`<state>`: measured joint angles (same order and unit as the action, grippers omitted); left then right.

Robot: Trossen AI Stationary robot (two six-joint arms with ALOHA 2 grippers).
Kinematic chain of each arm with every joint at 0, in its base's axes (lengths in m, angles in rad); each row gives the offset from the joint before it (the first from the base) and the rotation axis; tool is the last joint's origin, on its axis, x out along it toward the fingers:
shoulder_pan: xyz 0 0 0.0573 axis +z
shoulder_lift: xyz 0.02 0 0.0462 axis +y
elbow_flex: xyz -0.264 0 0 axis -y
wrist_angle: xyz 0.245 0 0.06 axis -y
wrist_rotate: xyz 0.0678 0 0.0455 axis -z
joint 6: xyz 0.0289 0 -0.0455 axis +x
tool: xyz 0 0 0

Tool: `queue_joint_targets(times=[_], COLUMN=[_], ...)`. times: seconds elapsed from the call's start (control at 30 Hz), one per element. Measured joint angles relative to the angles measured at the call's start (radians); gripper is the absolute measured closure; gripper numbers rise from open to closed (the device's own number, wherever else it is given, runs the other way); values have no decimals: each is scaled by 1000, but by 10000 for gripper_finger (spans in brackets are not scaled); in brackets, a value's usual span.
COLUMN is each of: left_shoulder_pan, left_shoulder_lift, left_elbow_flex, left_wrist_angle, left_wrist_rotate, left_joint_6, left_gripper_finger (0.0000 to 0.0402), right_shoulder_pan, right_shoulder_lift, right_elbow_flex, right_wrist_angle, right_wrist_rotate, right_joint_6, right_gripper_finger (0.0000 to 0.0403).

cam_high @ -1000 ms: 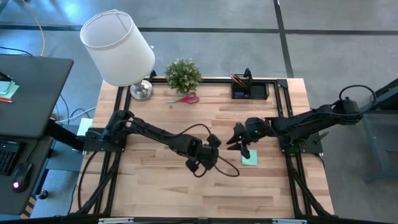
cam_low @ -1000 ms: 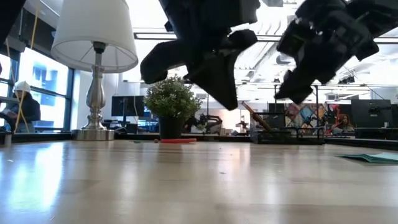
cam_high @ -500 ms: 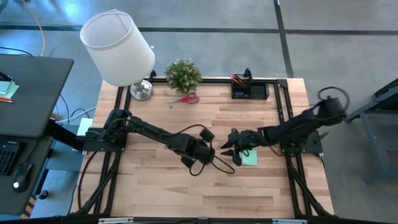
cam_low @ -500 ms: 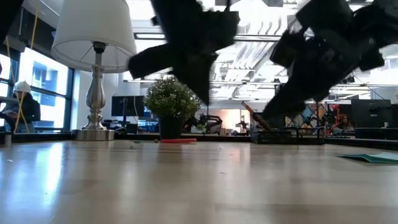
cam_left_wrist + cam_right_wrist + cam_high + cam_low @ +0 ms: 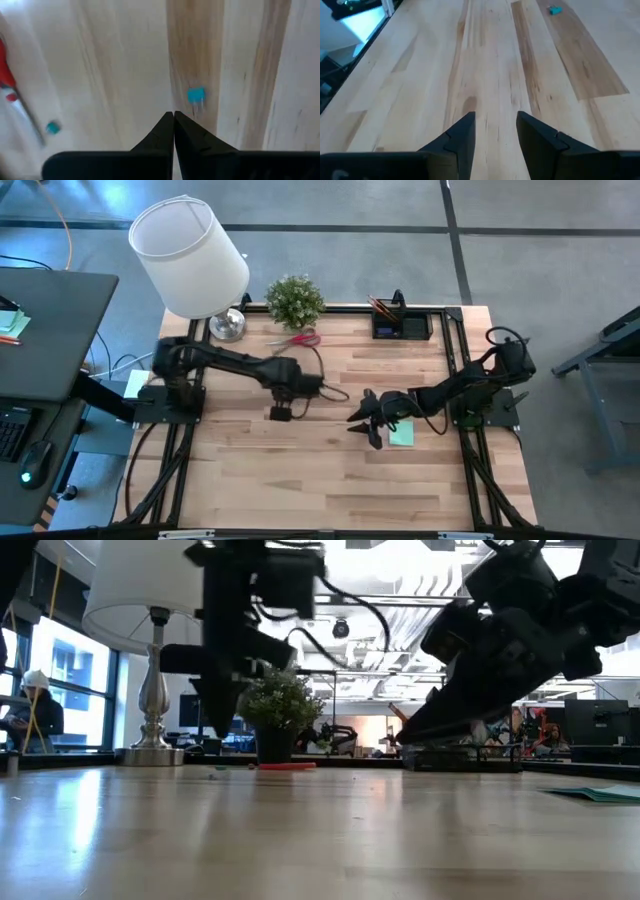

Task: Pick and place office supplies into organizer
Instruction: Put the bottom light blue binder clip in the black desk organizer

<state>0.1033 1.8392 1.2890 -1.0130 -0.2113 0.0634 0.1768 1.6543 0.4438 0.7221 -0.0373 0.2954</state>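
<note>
My right gripper (image 5: pixel 363 425) hung low over the middle of the table (image 5: pixel 300 480), its fingers (image 5: pixel 462 135) apart with nothing between them, and the green pad (image 5: pixel 401 434) lay flat just beside it. My left gripper (image 5: pixel 279 412) hung farther back with its fingers (image 5: pixel 167 131) pressed together and empty, over bare wood near a tiny blue piece (image 5: pixel 196 94). At the far edge lay the red scissors (image 5: pixel 296 338) by the plant (image 5: pixel 295 300), and the organizer (image 5: pixel 401 326) stood there with pencils (image 5: pixel 380 307) in it.
</note>
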Motion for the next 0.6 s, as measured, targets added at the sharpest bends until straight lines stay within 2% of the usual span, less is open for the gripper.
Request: queue_joint_targets(times=[0.13,0.23,0.33,0.4,0.6], left_shoulder_pan=[10,9,10,15,43], left_shoulder_lift=[-147,-213,-233,-230,-218], left_elbow_flex=[-201,-313,-368,-385,-398], left_wrist_angle=[284,454,474,461,479], left_wrist_rotate=[110,174,187,154,151], left_joint_6=[-52,-97,-137,-164,-182], left_gripper_finger=[400,389,358,327,242], right_shoulder_pan=[0,0,-2,-3,-20], right_shoulder_lift=[0,0,0,0,0], right_elbow_flex=[0,0,0,0,0], right_wrist_angle=[-9,1,0,1,0], right_wrist_rotate=[-1,1,8,8,3], right_joint_6=[-27,-55,-61,-61,-69], right_gripper_finger=[265,265,265,265,265])
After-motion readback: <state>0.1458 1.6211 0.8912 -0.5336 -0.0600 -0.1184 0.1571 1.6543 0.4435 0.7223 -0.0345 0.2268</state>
